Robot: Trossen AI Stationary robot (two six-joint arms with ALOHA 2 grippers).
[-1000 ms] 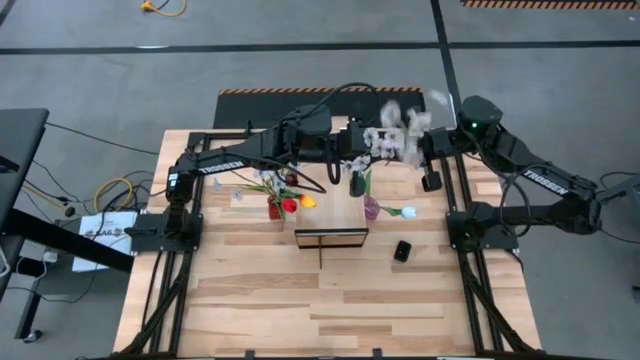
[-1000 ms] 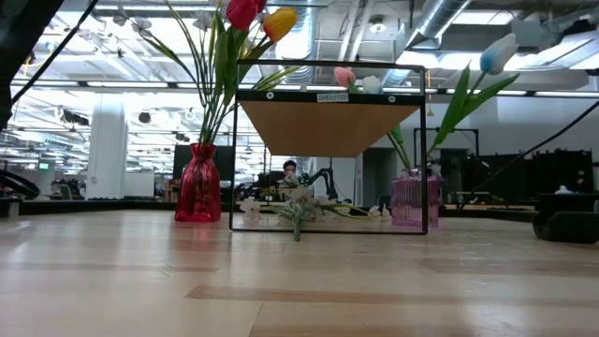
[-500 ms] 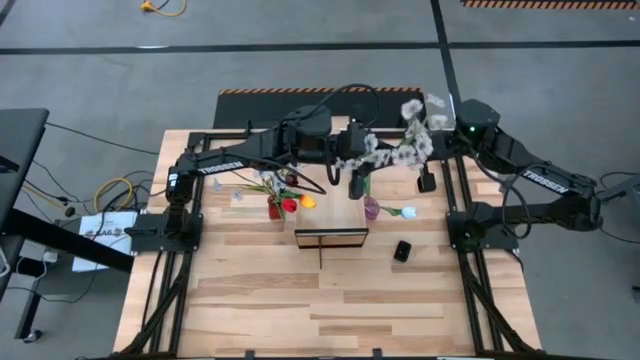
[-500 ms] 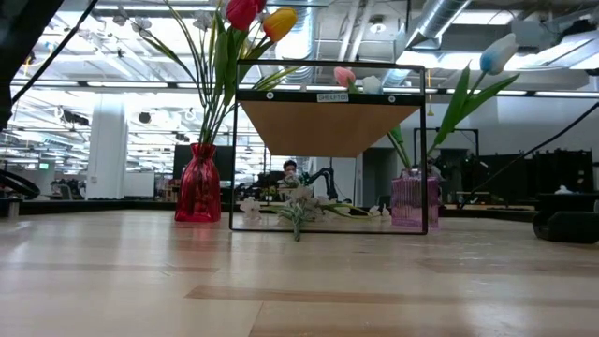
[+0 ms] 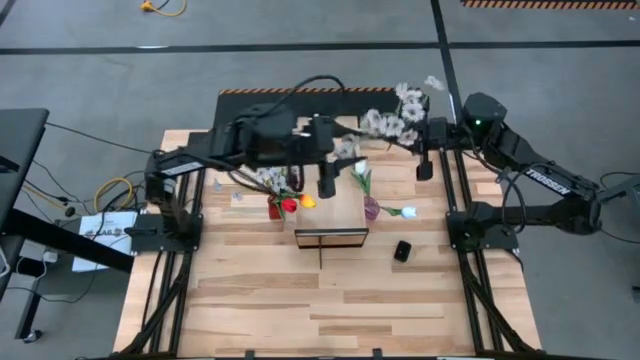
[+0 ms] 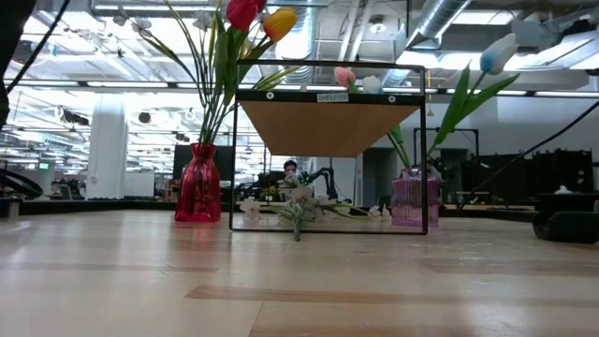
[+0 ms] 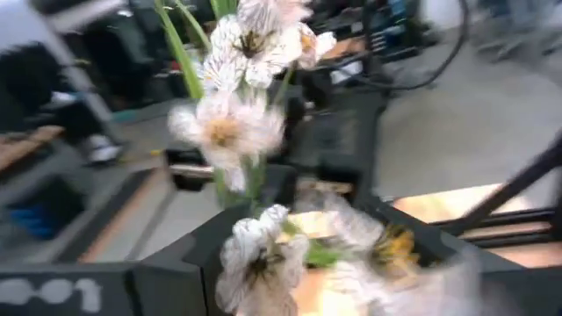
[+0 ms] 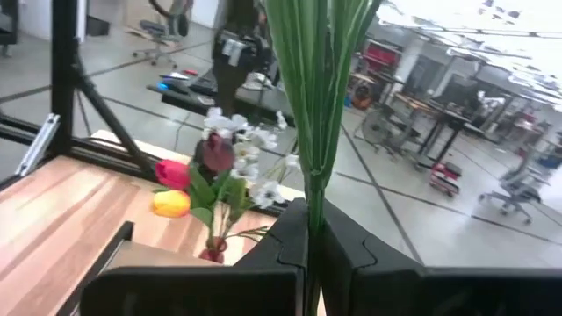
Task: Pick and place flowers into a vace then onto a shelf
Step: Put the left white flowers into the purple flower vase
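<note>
Green stems [image 8: 316, 114] clamped between right pincer [image 8: 314, 254].

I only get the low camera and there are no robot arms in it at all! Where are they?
Observer: The right end effector is shut on the green stems of a blossom spray, held high up beyond the shelf.
Operator: And the other arm?
Observer: The left end effector hangs over the shelf's far end, beside the red vase.
Operator: Is it touching the flowers?
Observer: Its wrist camera shows pale blossoms right in front of it. I cannot tell whether they touch.
</note>
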